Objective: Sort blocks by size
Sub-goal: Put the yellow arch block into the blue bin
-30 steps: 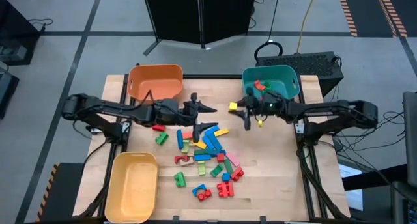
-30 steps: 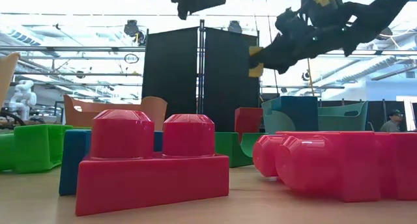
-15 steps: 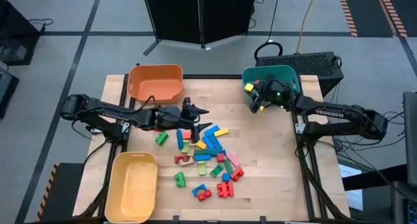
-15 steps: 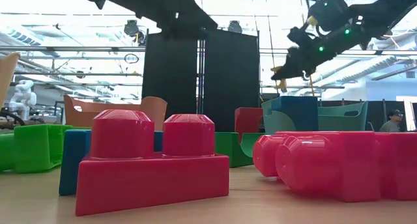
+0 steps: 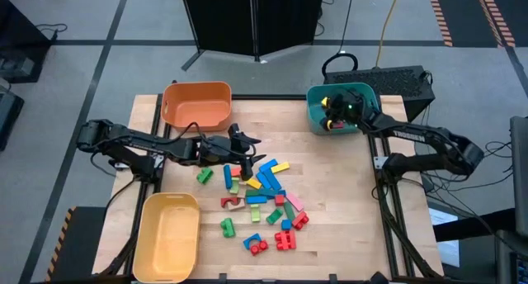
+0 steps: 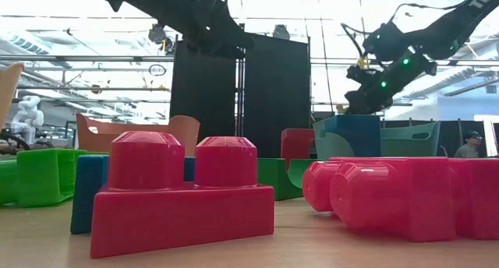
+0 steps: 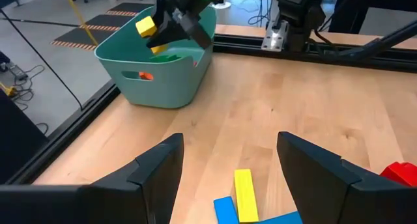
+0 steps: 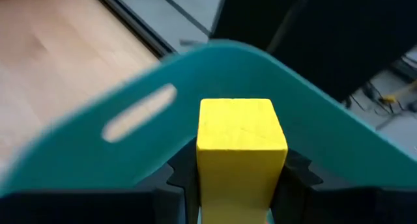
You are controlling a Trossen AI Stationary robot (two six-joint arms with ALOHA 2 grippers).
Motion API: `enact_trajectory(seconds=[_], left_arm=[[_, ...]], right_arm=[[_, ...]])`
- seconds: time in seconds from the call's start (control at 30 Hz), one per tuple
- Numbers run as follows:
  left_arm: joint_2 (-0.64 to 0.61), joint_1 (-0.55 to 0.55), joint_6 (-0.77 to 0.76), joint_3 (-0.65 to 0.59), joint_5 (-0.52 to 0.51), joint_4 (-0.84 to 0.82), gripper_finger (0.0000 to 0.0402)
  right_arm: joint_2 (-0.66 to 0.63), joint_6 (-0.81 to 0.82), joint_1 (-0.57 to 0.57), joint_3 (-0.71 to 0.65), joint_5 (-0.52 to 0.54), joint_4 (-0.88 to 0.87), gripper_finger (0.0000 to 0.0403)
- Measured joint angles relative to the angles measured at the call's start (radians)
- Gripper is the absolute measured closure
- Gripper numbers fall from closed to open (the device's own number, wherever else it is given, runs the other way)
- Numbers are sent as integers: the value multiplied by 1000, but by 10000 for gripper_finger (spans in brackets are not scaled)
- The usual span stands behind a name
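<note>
The right claw [image 8: 236, 185], clenched on a yellow block [image 8: 241, 142], hangs directly above the teal bin [image 5: 361, 98], while the left claw [image 7: 229, 160] gapes empty over the counter's [image 5: 346, 210] pile.

Robotics lab/workshop: wooden bench [image 5: 330, 193] on metal frame w/ two arms bolted at its edges, grey floor w/ hazard-stripe tape [image 5: 441, 16], loose cables, black partition panels [image 6: 242, 89]. Beyond: open ceiling trusses, a white humanoid robot [image 6: 27, 116].
</note>
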Motion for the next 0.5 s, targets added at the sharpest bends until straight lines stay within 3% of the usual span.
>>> enact_trajectory(seconds=[0.27,0.5], left_arm=[[0,0,2,0,0,-2,155],[0,0,18,0,0,-12,155]], right_arm=[[115,-5,-96,0,-102,7,284],[207,-16,-162,0,-112,39,284]])
